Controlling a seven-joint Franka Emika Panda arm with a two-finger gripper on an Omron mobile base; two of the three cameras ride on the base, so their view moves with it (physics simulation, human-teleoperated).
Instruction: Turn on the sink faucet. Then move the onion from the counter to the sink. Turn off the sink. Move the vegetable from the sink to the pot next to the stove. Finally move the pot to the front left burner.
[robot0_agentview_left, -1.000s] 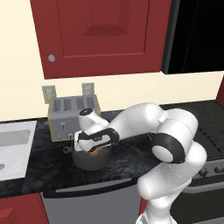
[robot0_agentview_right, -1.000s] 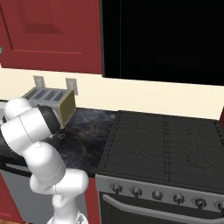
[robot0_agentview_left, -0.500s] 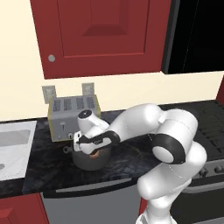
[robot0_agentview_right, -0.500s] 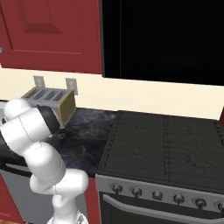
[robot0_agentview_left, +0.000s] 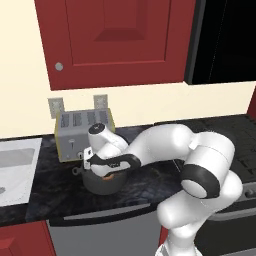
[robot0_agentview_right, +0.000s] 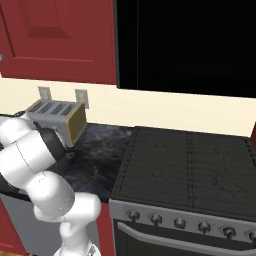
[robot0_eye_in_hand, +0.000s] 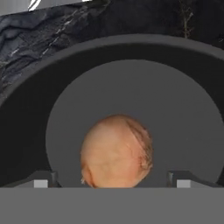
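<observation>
The tan-orange onion lies on the bottom of the dark grey pot, between my two fingertips and touching neither. My gripper hangs just over the pot and is open, holding nothing. The pot stands on the black counter in front of the toaster, between the sink and the stove. A bit of the onion peeks out under the hand. The sink faucet is out of view.
A grey four-slot toaster stands right behind the pot, against the wall. Red cabinet doors hang above. My white arm reaches across the counter from the right. The stove's front left burner is bare.
The jaws have spread wide and let go of the onion, which now rests in the pot. The hand has shifted slightly left over the pot.
</observation>
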